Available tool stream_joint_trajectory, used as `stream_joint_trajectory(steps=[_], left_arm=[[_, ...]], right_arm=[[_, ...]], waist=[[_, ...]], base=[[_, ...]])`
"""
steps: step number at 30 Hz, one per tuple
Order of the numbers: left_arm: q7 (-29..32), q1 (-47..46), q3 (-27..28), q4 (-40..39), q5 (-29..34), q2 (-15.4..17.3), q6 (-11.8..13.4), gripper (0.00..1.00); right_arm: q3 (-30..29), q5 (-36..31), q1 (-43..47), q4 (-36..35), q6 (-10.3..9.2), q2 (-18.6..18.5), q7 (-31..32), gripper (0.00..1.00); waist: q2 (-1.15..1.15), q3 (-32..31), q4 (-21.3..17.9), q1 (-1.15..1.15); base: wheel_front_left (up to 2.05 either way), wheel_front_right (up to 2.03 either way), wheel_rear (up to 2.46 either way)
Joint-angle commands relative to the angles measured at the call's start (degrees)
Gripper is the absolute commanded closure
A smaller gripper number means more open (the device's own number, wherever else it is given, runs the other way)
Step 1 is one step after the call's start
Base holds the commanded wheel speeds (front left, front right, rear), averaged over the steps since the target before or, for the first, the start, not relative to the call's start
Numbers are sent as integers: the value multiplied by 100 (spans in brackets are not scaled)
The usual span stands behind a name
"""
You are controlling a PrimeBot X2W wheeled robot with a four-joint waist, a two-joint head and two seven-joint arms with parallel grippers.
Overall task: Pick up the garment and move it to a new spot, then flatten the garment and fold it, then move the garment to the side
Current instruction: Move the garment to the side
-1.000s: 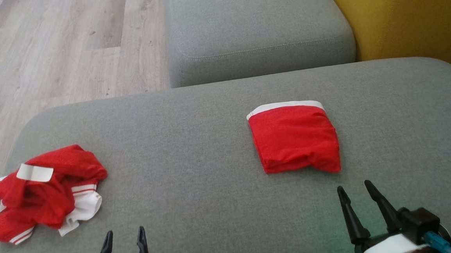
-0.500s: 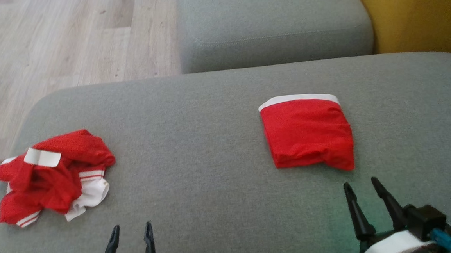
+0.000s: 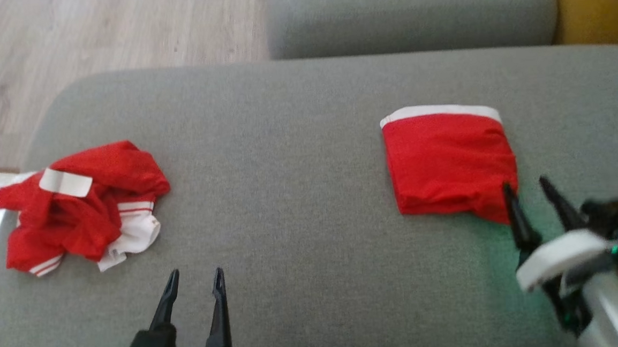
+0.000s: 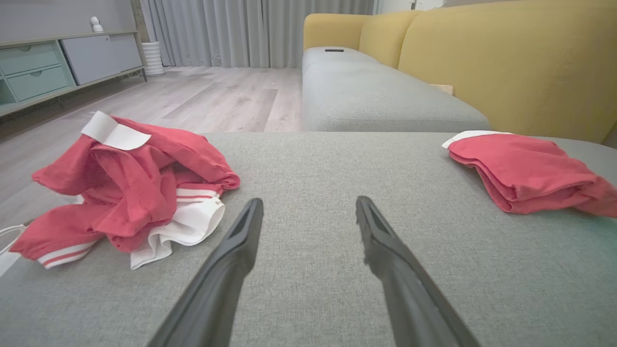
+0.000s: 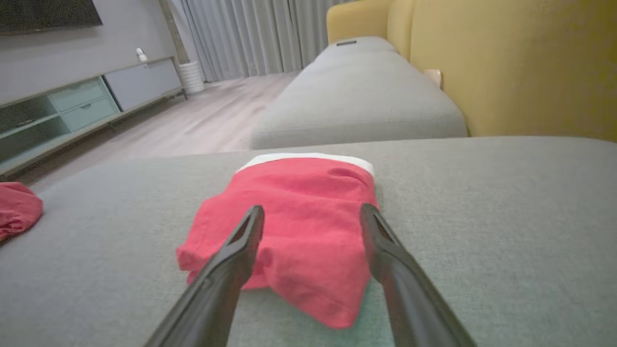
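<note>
Folded garment: I've got the folded garment (image 3: 447,159) lying flat on the right half of the grey seat cushion (image 3: 296,142), a neat red block with a white band along its far edge and a loose corner at the near right

Right gripper: the right gripper (image 3: 524,183) sits at that near right corner, fingers spread wide with nothing between them; in the head view one finger's tip overlaps the red cloth

Right wrist view: my fingers frame the folded garment (image 5: 299,217), the right gripper (image 5: 312,211) low over its near end; whether the tips touch the cloth, I cannot tell

Crumpled garment: over on the left edge of the same cushion there's a crumpled garment (image 3: 80,209), red with white striped trim and a white tag on top, well apart from the folded one

Left gripper: the left gripper (image 3: 196,271) hangs over bare cushion, near the crumpled garment's right side, fingers wide apart and empty

Left wrist view: crumpled garment (image 4: 130,183) to the left of the left gripper (image 4: 308,201), folded garment (image 4: 525,173) far right

Surroundings: a second grey cushion (image 3: 412,11) lies beyond, a yellow backrest (image 3: 599,0) at the far right, wooden floor (image 3: 91,36) at the far left, grey curtains (image 4: 217,29) and a low cabinet (image 4: 48,67) further off
</note>
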Motion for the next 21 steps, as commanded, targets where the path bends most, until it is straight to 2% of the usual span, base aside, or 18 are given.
stream_joint_trajectory(steps=[1,5,13,20,21], left_arm=[[-36,-361,93,-209,54,-26,47,0],[-36,-541,-23,-211,62,-26,88,0],[-36,-897,-280,-179,4,-26,193,0],[-36,-1083,-424,-156,-40,-26,287,0],[-36,-1104,-440,-149,-43,-26,295,0]], right_arm=[[96,212,-518,-15,39,-213,119,0],[78,839,-1193,449,39,-507,643,0],[156,2031,-2077,1319,39,-924,2093,0],[554,2581,-2220,1430,39,-943,2714,0],[629,2656,-2216,1404,39,-942,2783,11]], waist=[[0,207,36,0],[0,478,66,0],[0,891,182,0],[0,1108,216,0],[0,1128,213,0]], base=[[0,0,0],[0,0,0],[0,0,0],[0,0,0],[0,0,0]])
